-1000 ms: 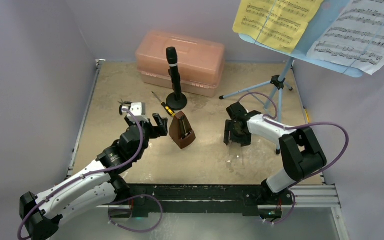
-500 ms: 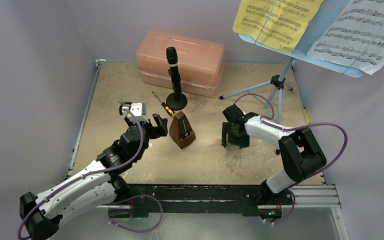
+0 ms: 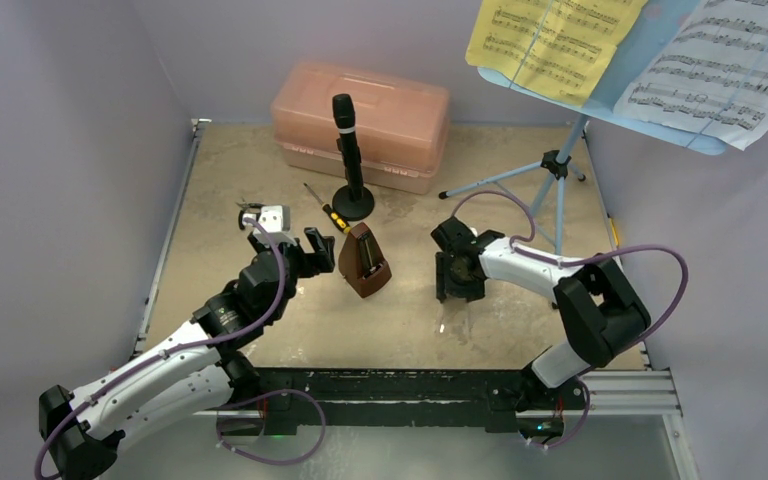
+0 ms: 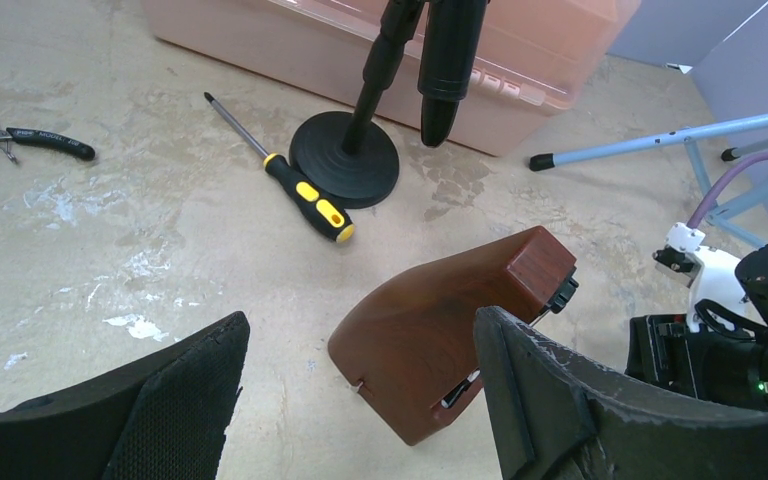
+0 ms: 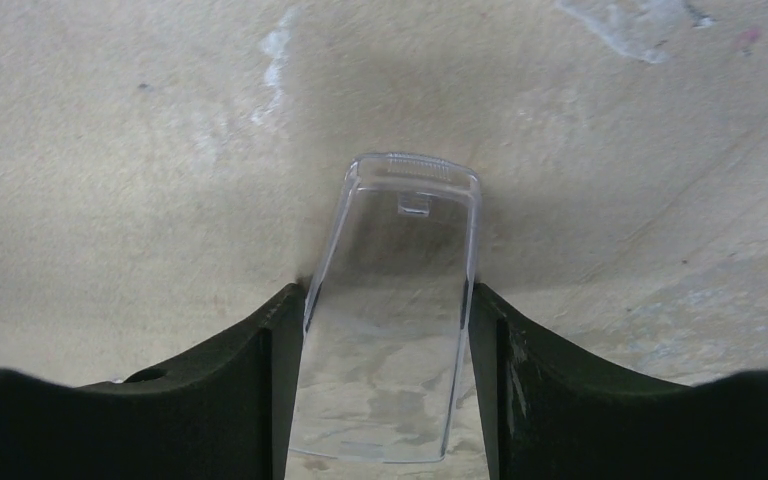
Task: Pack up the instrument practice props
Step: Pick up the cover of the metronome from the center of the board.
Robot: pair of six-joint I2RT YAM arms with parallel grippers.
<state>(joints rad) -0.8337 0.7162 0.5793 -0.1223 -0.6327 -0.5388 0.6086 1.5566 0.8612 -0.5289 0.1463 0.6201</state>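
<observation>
Near the middle of the worktop [image 3: 260, 160], a brown wooden pyramid metronome [image 3: 365, 262] is seen just ahead of the left hand [image 3: 318, 250], whose jaws are spread wide and empty, with no contact visible. Between the metronome and the right edge, the right hand [image 5: 388, 300] is closed on a clear plastic cover [image 5: 405, 230], held low over the worktop; it is judged to belong to the metronome, though this cannot be confirmed. Along the far edge a large translucent pink plastic case [image 3: 360, 125] is found with its lid shut, and just in front of it a black microphone on a round base [image 3: 347, 150] stands upright beside a yellow-and-black screwdriver [image 3: 322, 210]. At the far right corner a light-blue perforated music stand on a tripod [image 3: 560, 170] is set up, with yellow and white sheet-music pages [image 3: 550, 40] resting on it. No prop is seen packed, so the task is judged barely begun: the case is yet to be opened, the stand cleared and every prop stowed.
</observation>
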